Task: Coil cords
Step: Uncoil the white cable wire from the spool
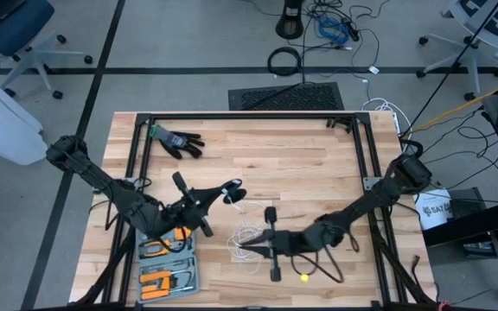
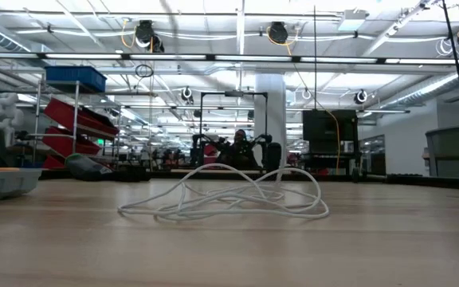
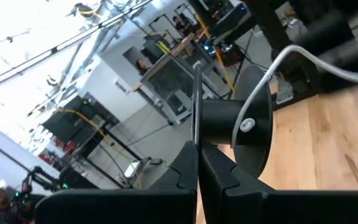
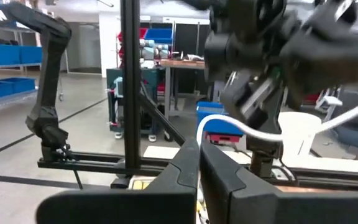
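Cord (image 1: 247,238): thin white, lying in loose loops on the wooden table (image 1: 318,164), near the front edge and roughly mid-width. Low view shows it as a low tangle of overlapping loops (image 2: 229,199) flat on the wood, nothing touching it there.

One strand runs up from the pile toward a round black spool (image 1: 234,190) with a pale centre, sitting at the tip of the left gripper (image 1: 223,195). Left wrist view shows the spool (image 3: 244,127) side-on just ahead of the fingers (image 3: 185,177), with white cord (image 3: 303,56) leaving its centre and arcing away. Left jaws are pressed together, no gap between the tips; whether they pinch part of the spool, cannot tell.

Right gripper (image 1: 247,248) is high over the table with its tip above the cord pile, pointing toward the left arm. Its jaws are also fully closed; right wrist view shows the two fingers (image 4: 185,165) meeting, with a white strand (image 4: 241,127) crossing just beyond them. Whether that strand is caught in the tips, cannot tell.

Black glove (image 1: 177,141) lies toward the back-left of the table, well apart from the cord. Tray of orange-handled tools (image 1: 167,259) sits at the front-left, under the left arm.
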